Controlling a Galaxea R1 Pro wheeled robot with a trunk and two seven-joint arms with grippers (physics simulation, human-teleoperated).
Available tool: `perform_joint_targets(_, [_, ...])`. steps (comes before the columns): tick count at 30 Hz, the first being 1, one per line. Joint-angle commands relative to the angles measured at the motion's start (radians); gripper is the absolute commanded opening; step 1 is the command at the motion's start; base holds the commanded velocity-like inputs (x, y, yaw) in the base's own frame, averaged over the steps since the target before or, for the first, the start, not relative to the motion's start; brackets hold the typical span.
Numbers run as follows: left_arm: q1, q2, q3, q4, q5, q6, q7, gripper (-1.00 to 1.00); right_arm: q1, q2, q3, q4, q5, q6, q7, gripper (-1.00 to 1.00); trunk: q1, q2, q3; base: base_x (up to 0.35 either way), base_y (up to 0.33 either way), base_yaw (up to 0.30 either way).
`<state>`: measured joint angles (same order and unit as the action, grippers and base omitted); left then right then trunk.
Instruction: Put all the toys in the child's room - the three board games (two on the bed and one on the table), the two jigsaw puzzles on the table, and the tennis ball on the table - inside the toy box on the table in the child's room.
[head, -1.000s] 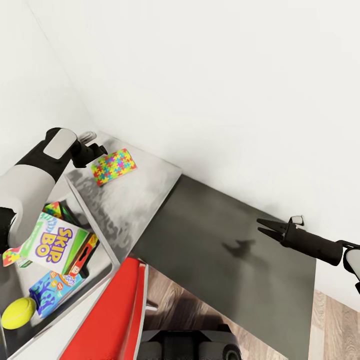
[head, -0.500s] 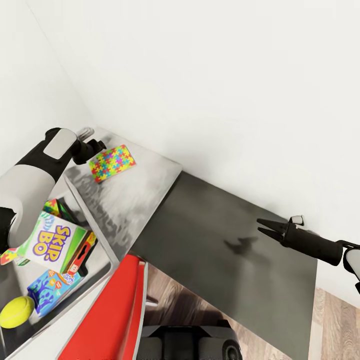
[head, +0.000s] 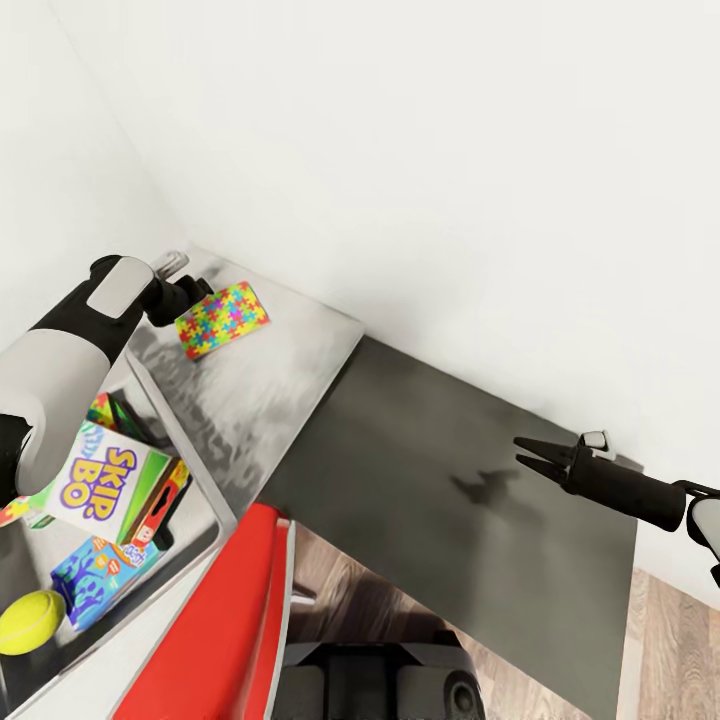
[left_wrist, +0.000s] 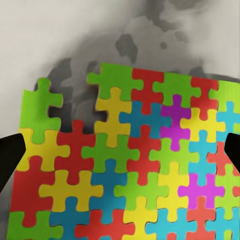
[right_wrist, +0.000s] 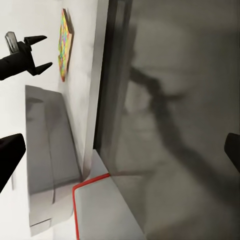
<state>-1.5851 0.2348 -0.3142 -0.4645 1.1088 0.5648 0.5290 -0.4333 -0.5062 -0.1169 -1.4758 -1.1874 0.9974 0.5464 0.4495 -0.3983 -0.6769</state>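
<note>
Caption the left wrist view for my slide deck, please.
Open left hand poised over a flat multicolour jigsaw puzzle box lying on the light grey tabletop.

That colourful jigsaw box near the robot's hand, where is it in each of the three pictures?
Head view: the jigsaw puzzle box lies at upper left on the light grey table, right by the left gripper.
Left wrist view: the box takes up most of the picture, the gripper's dark fingers at either side.
Right wrist view: the box is seen edge-on at the top, beside the left gripper.
Shared landmark: the grey table.
</note>
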Motion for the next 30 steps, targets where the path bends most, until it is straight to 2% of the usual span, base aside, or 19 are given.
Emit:
perform_joint_targets(1, [-0.001,0.001,-0.008,-0.002,0.01,0.001,0.007,1.0,-0.001,0.0,-0.001,0.0,0.005,0.004,0.006,1.0,0.0,-0.002,-0.003,0.0,0.0,0.0])
perform_joint_targets(13, [-0.001,0.004,-0.008,-0.004,0.003,0.0,0.002,1.0,-0.001,0.0,-0.001,0.0,0.005,0.004,0.006,1.0,0.0,-0.002,-0.022,0.0,0.0,0.0])
perform_joint_targets(23, [-0.001,0.006,-0.007,-0.005,-0.093,0.0,0.002,1.0,-0.001,0.0,-0.001,0.0,0.005,0.004,0.006,1.0,0.0,-0.002,-0.038,0.0,0.0,0.0])
perform_joint_targets(30, [-0.001,0.006,-0.007,-0.005,-0.114,0.0,0.002,1.0,-0.001,0.0,-0.001,0.0,0.005,0.004,0.006,1.0,0.0,-0.002,-0.041,0.0,0.0,0.0])
